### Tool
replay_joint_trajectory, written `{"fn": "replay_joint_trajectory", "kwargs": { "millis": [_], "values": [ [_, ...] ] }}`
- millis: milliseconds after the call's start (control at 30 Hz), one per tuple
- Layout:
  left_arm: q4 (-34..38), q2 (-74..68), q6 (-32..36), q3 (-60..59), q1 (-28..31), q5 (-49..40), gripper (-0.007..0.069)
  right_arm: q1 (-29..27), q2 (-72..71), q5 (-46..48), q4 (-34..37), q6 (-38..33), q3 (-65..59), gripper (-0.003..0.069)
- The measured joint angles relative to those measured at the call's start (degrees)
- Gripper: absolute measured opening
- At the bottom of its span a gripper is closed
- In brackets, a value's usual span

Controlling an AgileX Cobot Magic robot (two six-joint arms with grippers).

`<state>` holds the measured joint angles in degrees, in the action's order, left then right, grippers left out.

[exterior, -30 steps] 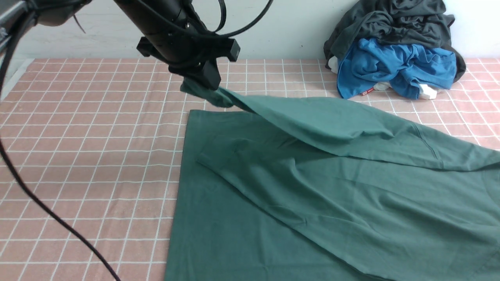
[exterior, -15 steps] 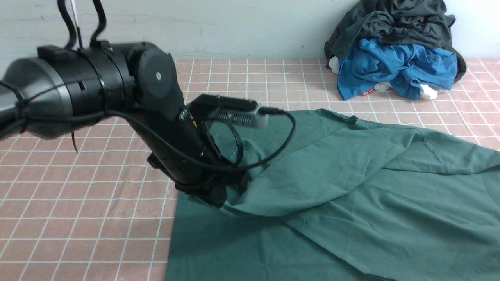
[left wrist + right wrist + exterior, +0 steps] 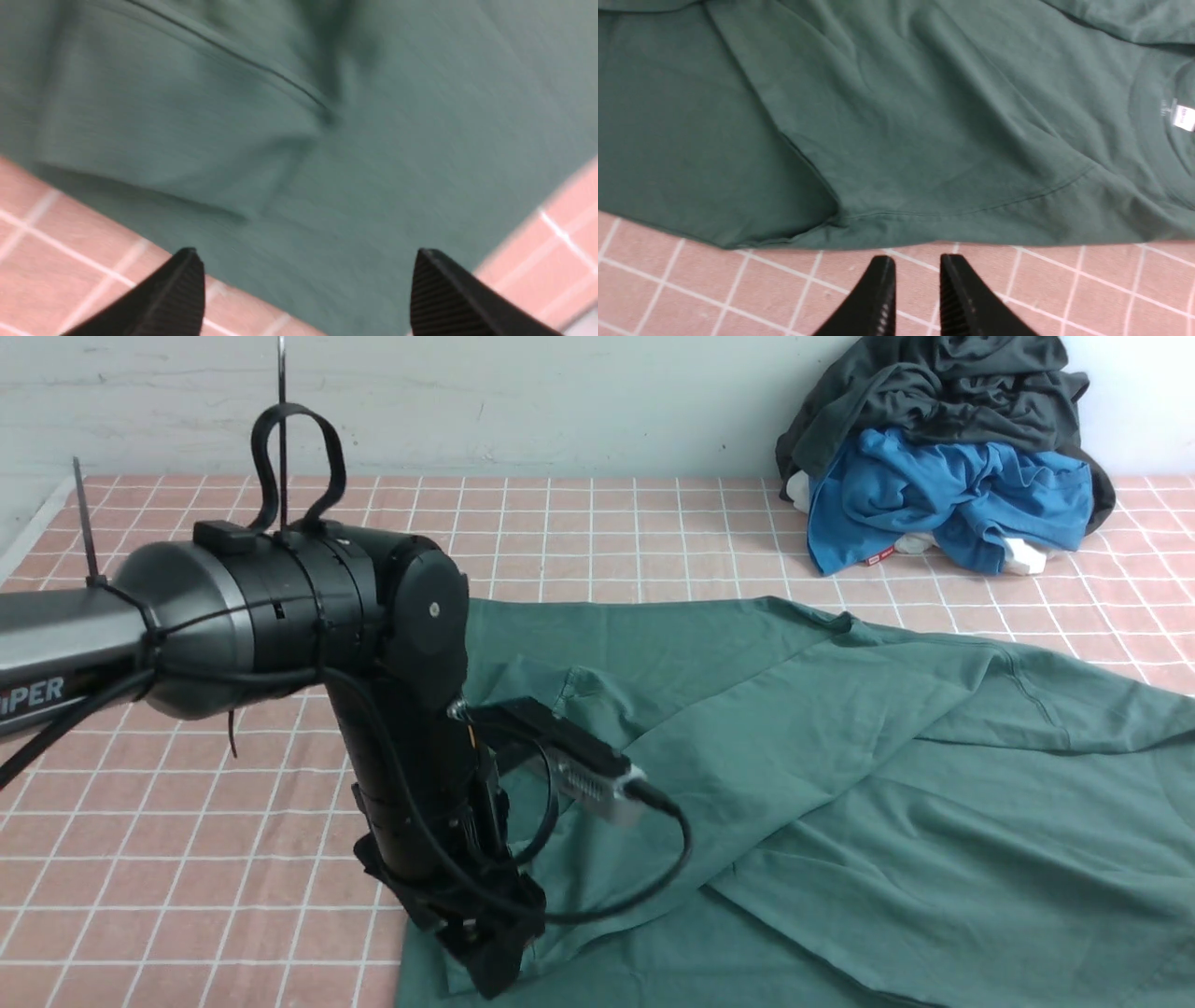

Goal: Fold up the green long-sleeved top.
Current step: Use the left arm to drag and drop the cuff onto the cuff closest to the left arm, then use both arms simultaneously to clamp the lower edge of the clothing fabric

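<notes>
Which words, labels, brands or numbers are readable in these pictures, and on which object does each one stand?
"iPER": white letters on the left arm, near the front view's edge, which cuts off the start of the word.
Red tag at the edge of the blue garment: white print, too small to read.
White neck label inside the green long-sleeved top: blurred, unreadable.

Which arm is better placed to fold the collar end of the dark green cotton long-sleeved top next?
Right, probably: the right gripper hangs off the green top's edge near its collar label; the left gripper, open, is at the opposite end.
</notes>
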<state>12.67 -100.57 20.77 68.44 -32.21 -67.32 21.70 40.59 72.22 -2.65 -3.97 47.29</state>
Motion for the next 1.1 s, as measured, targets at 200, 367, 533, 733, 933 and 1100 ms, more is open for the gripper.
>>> {"fn": "replay_joint_trajectory", "kwargs": {
  "millis": [200,367,533,733,933,1100],
  "values": [
    [-4.7,3.1,4.3,-10.8,-12.0,0.4,0.0534,3.7,-0.1,0.0,3.3,-3.1,0.0,0.0325],
    [-10.0,3.1,7.1,-17.8,-18.9,7.7,0.053,4.4,-0.2,0.0,2.7,-3.2,0.0,0.035],
    [-13.6,3.3,8.3,-20.9,-20.6,13.8,0.0531,4.4,-0.2,0.0,2.7,-3.3,0.0,0.0351],
    [-18.0,3.7,8.6,-21.4,-20.6,17.8,0.0531,4.4,-0.2,0.0,2.7,-3.0,0.0,0.0351],
    [-19.4,3.8,7.6,-21.4,-20.6,18.3,0.0523,4.4,-0.2,0.0,2.2,-2.8,0.0,0.0351],
    [-20.8,3.8,1.6,-21.4,-20.6,18.0,0.0434,4.4,-0.2,0.0,1.7,-2.8,0.0,0.0351]
  ]
}}
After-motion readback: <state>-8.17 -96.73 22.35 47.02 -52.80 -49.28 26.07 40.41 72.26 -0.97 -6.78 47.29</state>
